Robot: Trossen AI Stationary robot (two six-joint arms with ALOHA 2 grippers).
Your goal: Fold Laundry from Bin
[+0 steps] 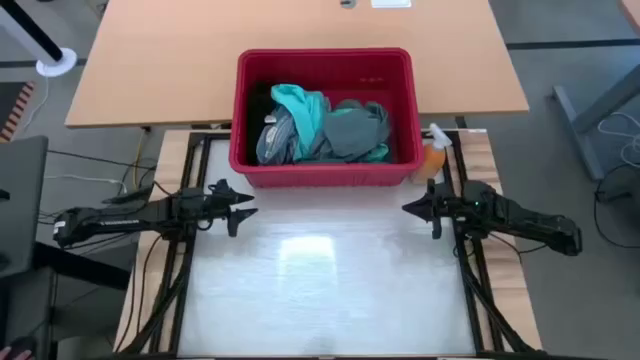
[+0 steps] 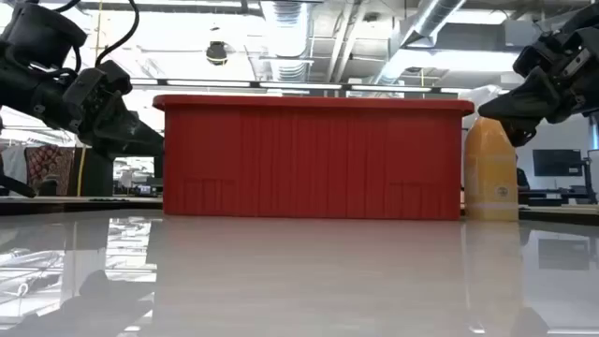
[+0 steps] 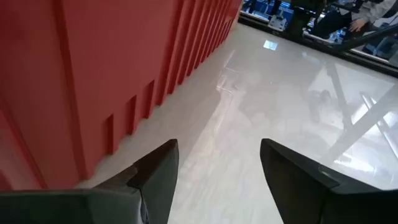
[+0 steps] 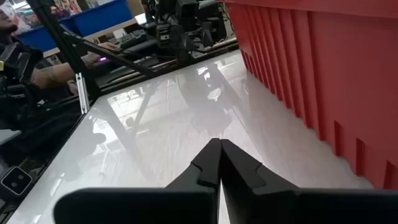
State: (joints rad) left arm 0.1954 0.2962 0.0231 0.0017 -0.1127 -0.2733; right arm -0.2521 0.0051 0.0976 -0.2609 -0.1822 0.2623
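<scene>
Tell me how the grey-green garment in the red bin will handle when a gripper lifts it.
The grey-green garment lies crumpled in soft folds, so it will probably hang limp and stretch out. It looks light, being thin cloth. It overlaps the teal garment in the bin, so it may drag that one up too.

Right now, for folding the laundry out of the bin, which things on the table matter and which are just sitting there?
Part of the job:
- red bin
- laundry piled inside it
- white table, the bare surface in front of the bin
- left gripper, open and empty
- right gripper, shut and empty

Just lying about:
- orange spray bottle, standing beside the bin's right end
</scene>
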